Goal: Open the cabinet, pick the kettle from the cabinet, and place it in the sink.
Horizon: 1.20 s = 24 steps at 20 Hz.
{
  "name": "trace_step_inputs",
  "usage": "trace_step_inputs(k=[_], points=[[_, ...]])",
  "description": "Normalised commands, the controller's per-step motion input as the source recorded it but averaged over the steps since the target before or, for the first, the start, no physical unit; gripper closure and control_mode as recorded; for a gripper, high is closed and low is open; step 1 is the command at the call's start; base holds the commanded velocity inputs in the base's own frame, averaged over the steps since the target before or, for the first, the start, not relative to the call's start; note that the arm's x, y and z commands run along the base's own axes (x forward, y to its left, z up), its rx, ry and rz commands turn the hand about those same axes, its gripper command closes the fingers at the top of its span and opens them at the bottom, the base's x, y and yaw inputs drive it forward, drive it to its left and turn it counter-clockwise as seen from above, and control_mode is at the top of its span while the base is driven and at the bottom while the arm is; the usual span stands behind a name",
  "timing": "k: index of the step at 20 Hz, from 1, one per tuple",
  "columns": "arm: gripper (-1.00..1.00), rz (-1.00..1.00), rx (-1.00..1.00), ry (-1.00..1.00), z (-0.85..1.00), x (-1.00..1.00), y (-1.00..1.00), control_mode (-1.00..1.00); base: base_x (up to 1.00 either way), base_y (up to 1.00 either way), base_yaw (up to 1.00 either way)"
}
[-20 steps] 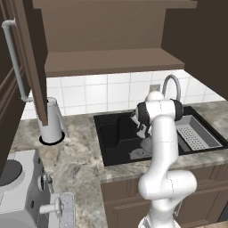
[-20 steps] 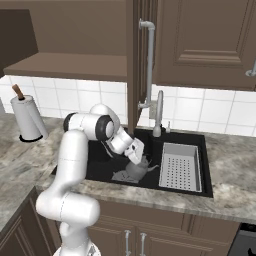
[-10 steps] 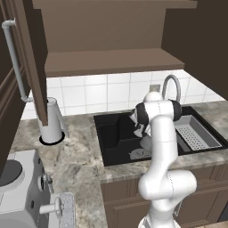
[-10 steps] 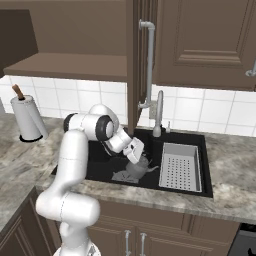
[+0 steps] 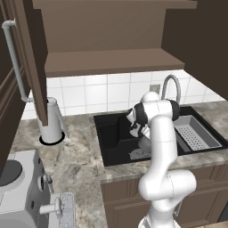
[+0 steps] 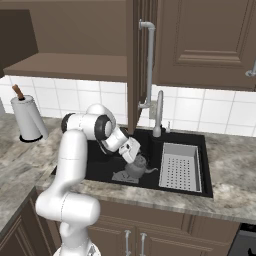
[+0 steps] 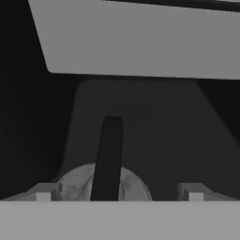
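The kettle (image 6: 136, 167) sits on the floor of the sink (image 6: 206, 186), just left of the grey tray (image 6: 179, 166), so the placing looks all but done and the step in hand is to let go cleanly and back away. The claw (image 7: 117, 193) is spread wide, one finger tip on each side of the kettle's dark arched handle, which rises between them in the hand view; neither tip appears to press it. To do this well, the hand should lift straight up along the handle's line before swinging anywhere, because a sideways pull could hook the arch and tip the kettle. It should also stay clear of the tap (image 5: 171, 87) standing behind the sink and the open door of the cabinet (image 6: 134, 60) hanging above the counter. The spout points toward the tray, so drifting that way risks a knock.
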Motion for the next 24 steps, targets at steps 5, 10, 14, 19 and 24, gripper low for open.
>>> trace_step_inputs(k=[5,10,14,19,24], points=[[-1.0,-0.05,0.0,-0.04,-0.42,-0.3,0.36,-1.0,0.0,0.0,0.0],[-1.0,-0.04,0.0,-0.04,-0.41,-0.26,0.37,-1.0,0.0,0.0,0.0],[-1.0,-0.05,0.0,-0.02,-0.41,-0.22,0.36,-1.0,0.0,0.0,0.0],[-1.0,-0.05,0.0,-0.02,-0.4,-0.16,0.37,-1.0,0.0,0.0,0.0],[-1.0,-0.03,0.0,-0.03,-0.38,-0.15,0.35,-1.0,0.0,0.0,0.0]])
